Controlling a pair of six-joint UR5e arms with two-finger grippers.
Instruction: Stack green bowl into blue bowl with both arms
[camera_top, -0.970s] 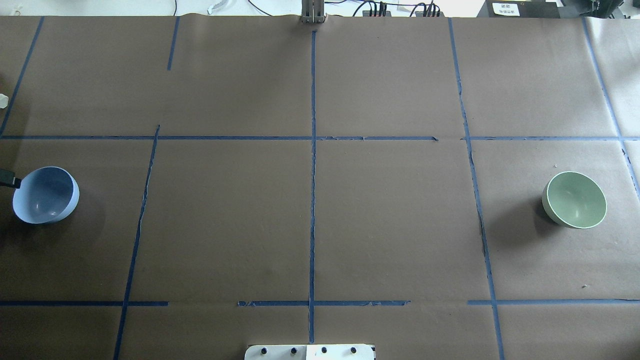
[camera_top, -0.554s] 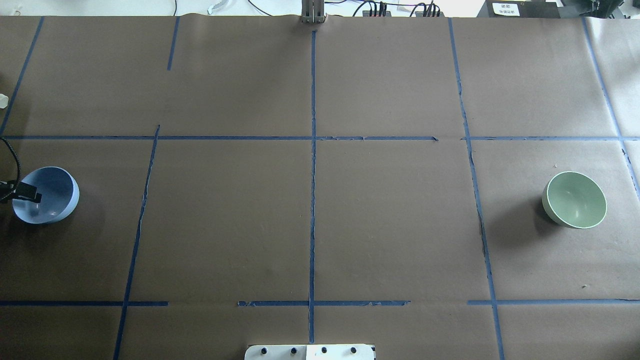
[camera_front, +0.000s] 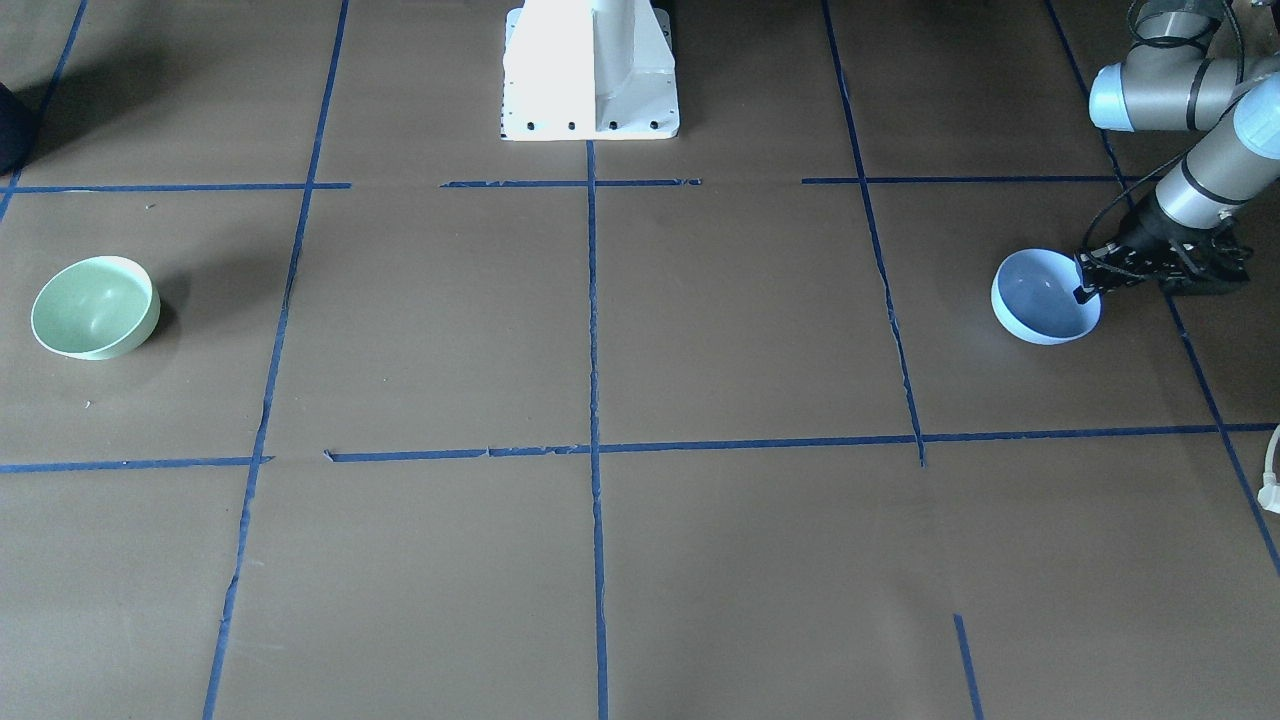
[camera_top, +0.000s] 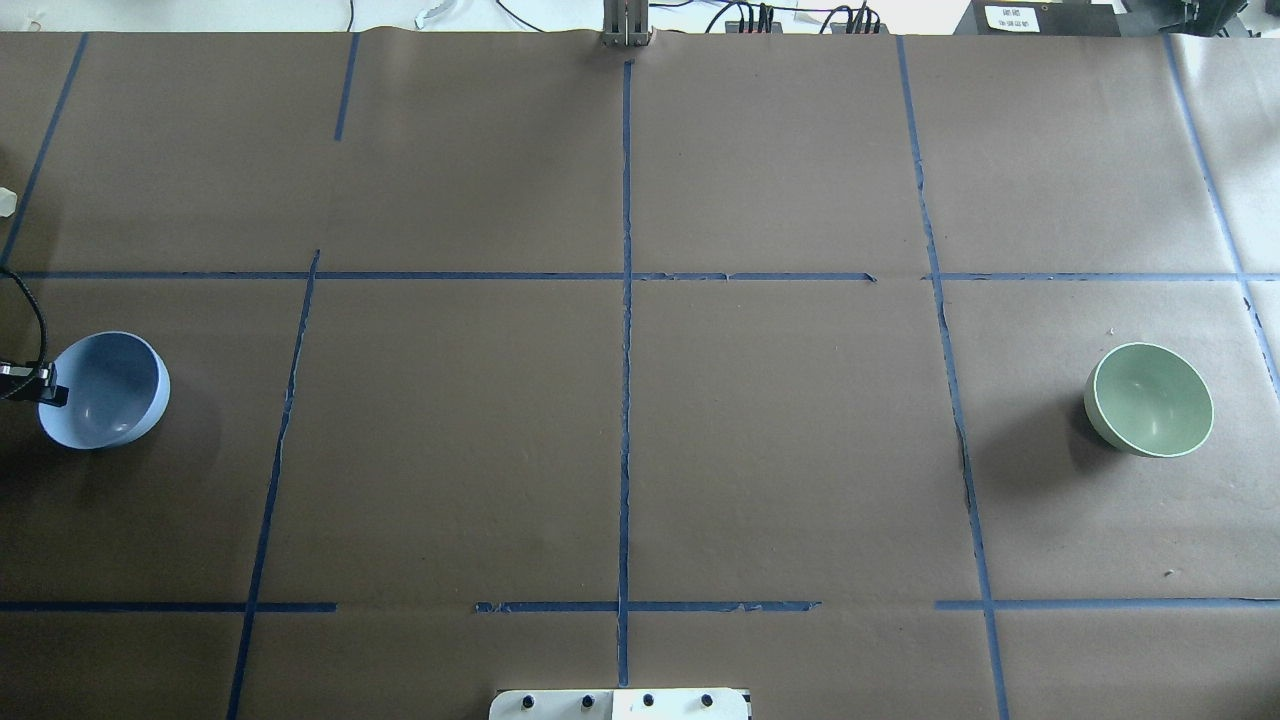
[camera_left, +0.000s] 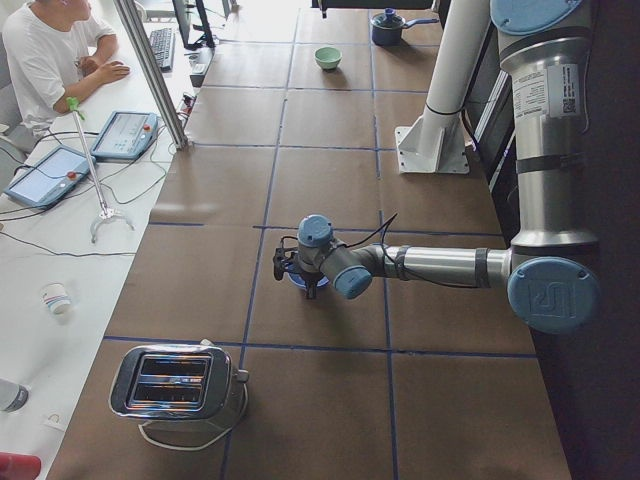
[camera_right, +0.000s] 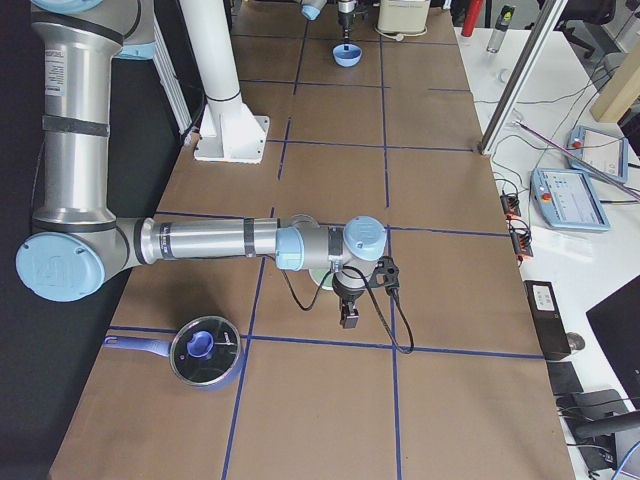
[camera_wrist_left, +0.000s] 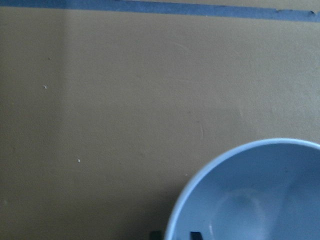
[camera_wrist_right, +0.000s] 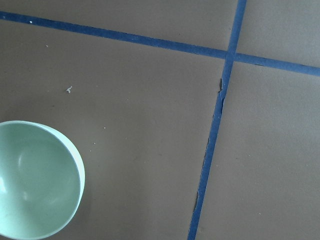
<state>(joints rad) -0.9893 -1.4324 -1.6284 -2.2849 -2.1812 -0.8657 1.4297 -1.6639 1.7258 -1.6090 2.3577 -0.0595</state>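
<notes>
You have hardly started. The left tool (camera_front: 1082, 290) has a finger on each side of the rim of the blue bowl (camera_front: 1040, 300); pinching or not, you cannot tell. The green bowl (camera_front: 90, 305) sits far across the surface (camera_front: 600, 350), near the right tool (camera_right: 350, 312), spread or pressed together you cannot tell

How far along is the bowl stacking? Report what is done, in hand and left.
Done: nothing is stacked; the green bowl and the blue bowl are at opposite ends of the table. In hand: the left gripper straddles the blue bowl's rim, one finger inside and one outside; gripping it or not, you cannot tell. Left: the right gripper hangs beside the green bowl without holding it; it must likely grasp it, then nest green into blue.
</notes>
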